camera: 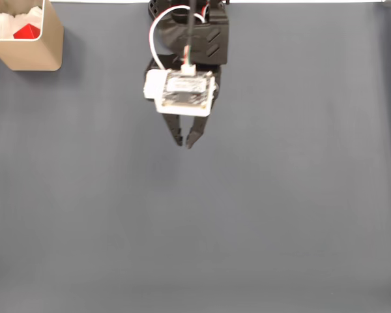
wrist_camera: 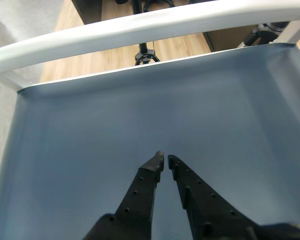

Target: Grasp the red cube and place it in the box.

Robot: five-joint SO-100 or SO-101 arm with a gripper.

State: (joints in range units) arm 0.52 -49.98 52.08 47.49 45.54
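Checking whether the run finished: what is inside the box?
In the fixed view, the red cube lies inside the box on white material. The box floor beneath them is covered.

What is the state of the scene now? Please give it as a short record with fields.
surface: blue-grey mat
red cube: inside the box, on white material
box: tan, top left corner of the fixed view
gripper: empty, fingertips nearly together, over bare mat in the middle of the fixed view, also in the wrist view
gripper to box: apart, box well to the left in the fixed view
task status: cube appears placed
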